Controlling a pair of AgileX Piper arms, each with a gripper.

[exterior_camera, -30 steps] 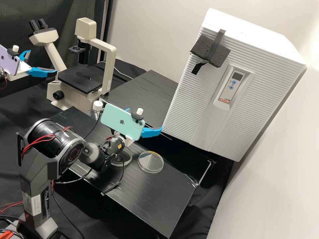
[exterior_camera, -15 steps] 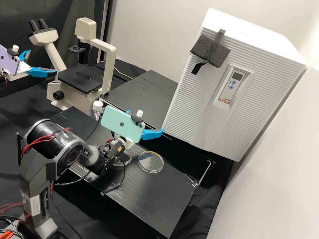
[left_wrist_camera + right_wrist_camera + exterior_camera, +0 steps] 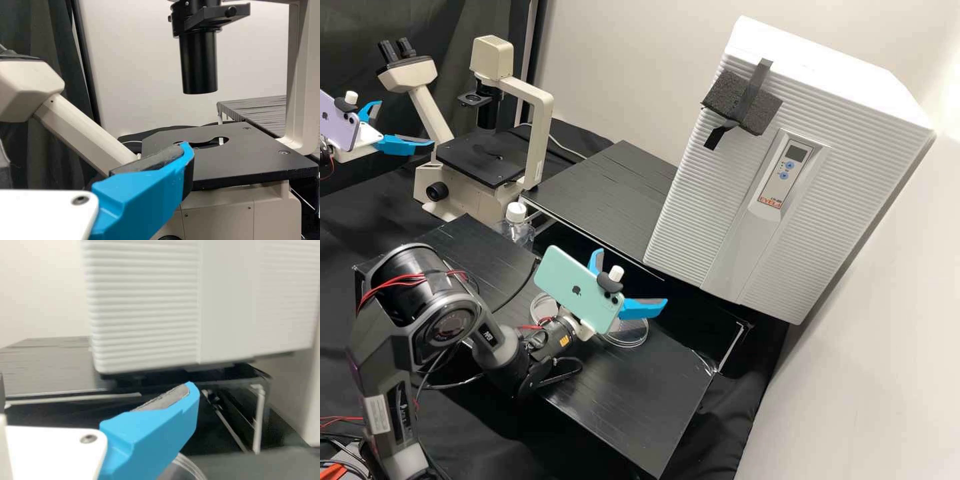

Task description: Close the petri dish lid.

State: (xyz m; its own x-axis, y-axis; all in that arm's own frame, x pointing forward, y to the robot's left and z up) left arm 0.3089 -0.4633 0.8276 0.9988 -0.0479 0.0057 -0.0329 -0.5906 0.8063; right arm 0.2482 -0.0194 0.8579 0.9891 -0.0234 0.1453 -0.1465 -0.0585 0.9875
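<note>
Dish (image 3: 633, 333) judged uncovered; likely lid (image 3: 541, 309) set apart on counter (image 3: 640, 400). Both jaws spread wide, nothing gripped. Lid still to be lifted, carried over, seated.

Room to pass lies over the near right of the black bench top (image 3: 647, 407); the raised shelf (image 3: 607, 187) and white cabinet (image 3: 693, 200) obstruct the far side, a capped bottle (image 3: 516, 229) the far left.

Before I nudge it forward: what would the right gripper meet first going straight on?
Probably the raised black platform under the white incubator, or the incubator's own front; the right gripper's height is hard to judge.
</note>
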